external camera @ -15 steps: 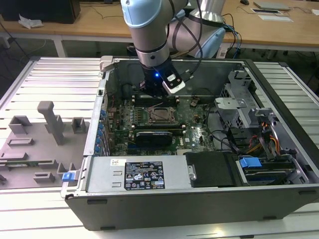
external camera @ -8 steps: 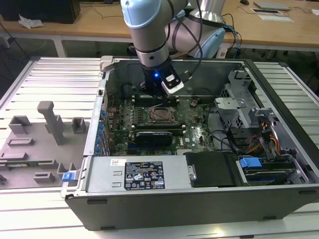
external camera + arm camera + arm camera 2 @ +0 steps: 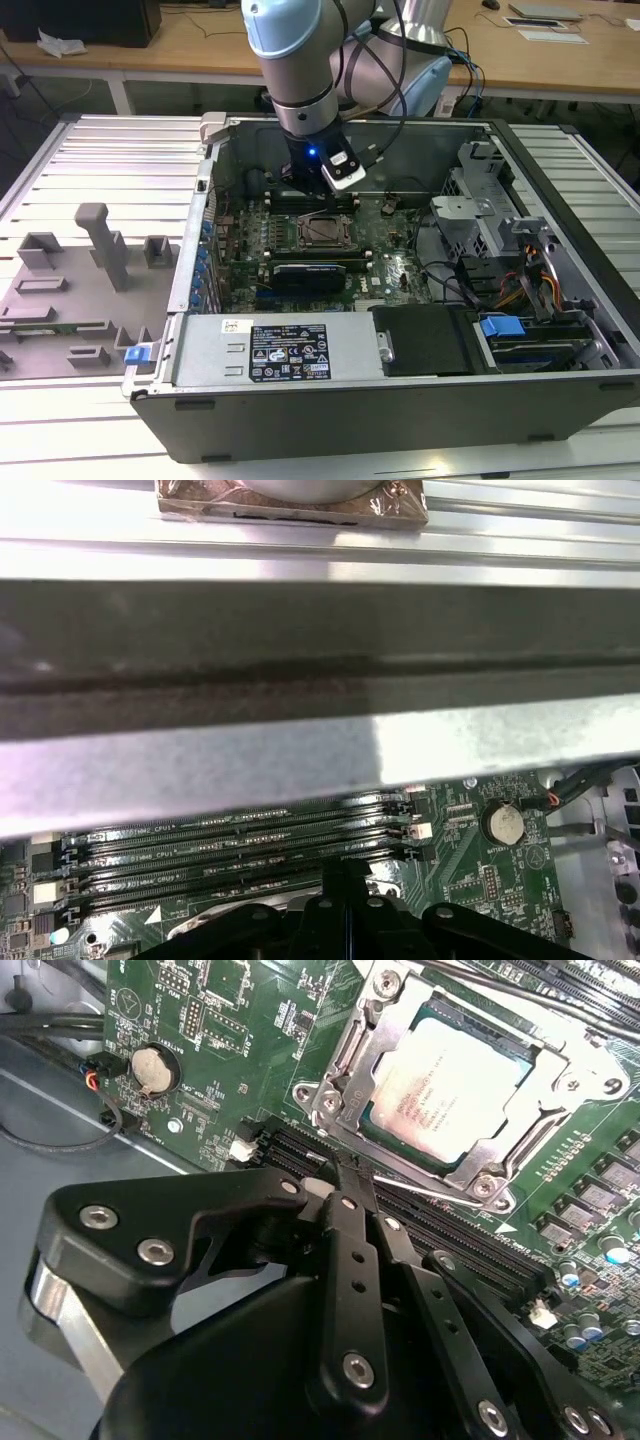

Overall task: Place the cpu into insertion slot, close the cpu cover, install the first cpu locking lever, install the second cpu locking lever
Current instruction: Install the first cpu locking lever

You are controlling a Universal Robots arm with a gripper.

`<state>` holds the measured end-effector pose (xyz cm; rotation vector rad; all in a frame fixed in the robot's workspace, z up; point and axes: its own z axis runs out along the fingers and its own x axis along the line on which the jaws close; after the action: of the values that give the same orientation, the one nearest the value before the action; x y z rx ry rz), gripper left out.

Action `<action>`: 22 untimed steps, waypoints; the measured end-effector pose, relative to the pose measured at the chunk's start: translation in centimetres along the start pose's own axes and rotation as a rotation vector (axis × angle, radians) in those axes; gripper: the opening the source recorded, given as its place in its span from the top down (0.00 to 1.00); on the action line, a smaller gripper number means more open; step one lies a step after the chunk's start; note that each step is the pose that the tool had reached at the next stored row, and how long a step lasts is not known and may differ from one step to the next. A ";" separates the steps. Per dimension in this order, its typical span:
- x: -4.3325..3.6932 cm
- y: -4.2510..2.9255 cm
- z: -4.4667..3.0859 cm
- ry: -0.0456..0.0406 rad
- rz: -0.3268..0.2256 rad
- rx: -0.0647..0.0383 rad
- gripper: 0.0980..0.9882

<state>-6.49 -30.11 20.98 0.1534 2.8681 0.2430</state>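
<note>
one arm [image 3: 300,60] hangs over an open pc case [image 3: 350,420]. at the exterior view's left lies a grey jig [image 3: 95,270], well apart from the work. in that frame's centre the cpu [image 3: 322,232] sits flat, seated in the board [image 3: 395,270]. in the second wrist view the cover [image 3: 372,1045] lies down around it, framing the pale top. the gripper [image 3: 338,1172] is clenched, with nothing visible between its fingers, and its tip is just beside a thin wire lever [image 3: 440,1195] along the socket [image 3: 325,1100]. the cpu looks light, stiff and fragile, best held by its edges. the lever likely springs, so press near its free end. a drive cage [image 3: 490,190] stands at the exterior view's right.
</note>
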 end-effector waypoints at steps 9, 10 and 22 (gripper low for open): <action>0.31 0.07 0.09 -0.0091 0.049 0.012 0.99; 0.32 0.08 0.12 -0.0100 0.053 0.014 0.99; 0.47 0.49 0.57 -0.0223 0.120 0.030 0.99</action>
<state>-6.75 -29.49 20.41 0.3325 2.8447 0.2200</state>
